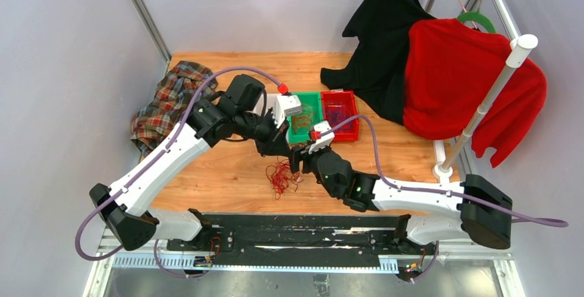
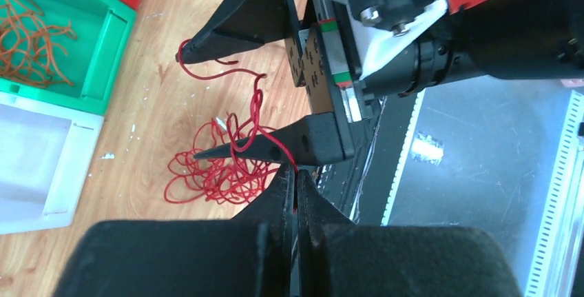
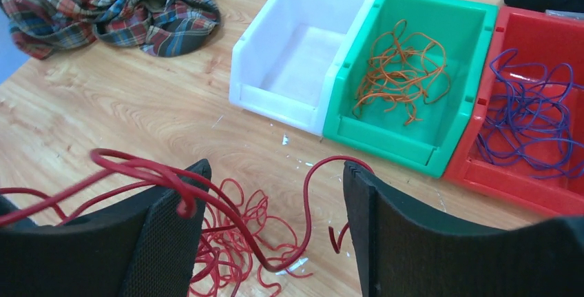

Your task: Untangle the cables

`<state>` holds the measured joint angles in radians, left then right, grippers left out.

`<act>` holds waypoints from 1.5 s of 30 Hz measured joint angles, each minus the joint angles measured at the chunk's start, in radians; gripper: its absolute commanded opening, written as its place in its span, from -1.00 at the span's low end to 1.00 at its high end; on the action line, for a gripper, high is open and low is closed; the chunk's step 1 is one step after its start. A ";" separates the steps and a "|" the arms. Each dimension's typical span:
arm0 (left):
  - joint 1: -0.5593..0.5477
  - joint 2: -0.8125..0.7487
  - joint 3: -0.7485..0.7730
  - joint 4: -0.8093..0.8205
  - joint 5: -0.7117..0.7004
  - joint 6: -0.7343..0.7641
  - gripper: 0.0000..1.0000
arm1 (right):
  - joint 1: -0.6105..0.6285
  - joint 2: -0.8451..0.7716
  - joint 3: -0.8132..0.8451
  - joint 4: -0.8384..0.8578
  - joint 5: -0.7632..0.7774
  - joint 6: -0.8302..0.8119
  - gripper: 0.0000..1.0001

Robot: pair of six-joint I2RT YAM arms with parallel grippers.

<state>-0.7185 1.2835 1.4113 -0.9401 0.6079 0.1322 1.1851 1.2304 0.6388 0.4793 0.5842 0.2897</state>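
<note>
A pile of red cables (image 1: 281, 176) lies on the wooden table (image 1: 227, 166) in front of both grippers. My left gripper (image 2: 297, 173) is shut on one red strand that runs across to my right gripper's fingers; in the top view it (image 1: 279, 149) sits just above the pile. My right gripper (image 3: 275, 173) is open, its jaws wide apart over the pile (image 3: 234, 242). A red strand drapes over its left finger (image 3: 172, 221) and loops between the jaws. Orange cables (image 3: 403, 73) lie in a green bin (image 3: 454, 125). Purple cables (image 3: 523, 111) lie in a red bin (image 3: 523, 187).
An empty white bin (image 3: 275, 97) stands left of the green one. A plaid shirt (image 1: 169, 100) lies at the table's back left. A black garment (image 1: 382, 42) and a red garment (image 1: 468, 83) hang on a rack (image 1: 492, 90) at the back right.
</note>
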 measured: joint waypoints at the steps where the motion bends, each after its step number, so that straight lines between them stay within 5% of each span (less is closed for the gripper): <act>1: 0.003 0.000 0.007 -0.006 0.003 -0.003 -0.99 | 0.000 0.011 0.000 0.008 0.012 0.004 0.30; 14: 0.003 0.017 0.315 -0.195 0.050 0.082 -0.99 | -0.108 -0.018 -0.126 0.061 0.018 0.206 -0.21; 27: 0.010 0.030 0.738 -0.268 -0.201 0.242 -0.99 | -0.121 -0.084 -0.289 -0.013 0.013 0.334 -0.57; 40: 0.010 0.061 0.889 -0.231 -0.488 0.431 -0.99 | -0.122 -0.124 -0.363 -0.078 0.019 0.407 -0.59; 45: 0.011 0.027 0.798 -0.104 -0.615 0.508 -0.99 | -0.122 -0.162 -0.386 -0.096 0.017 0.425 -0.30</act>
<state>-0.7078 1.3106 2.2093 -1.0443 -0.0067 0.6399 1.0634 1.0683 0.2523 0.3832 0.6014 0.7147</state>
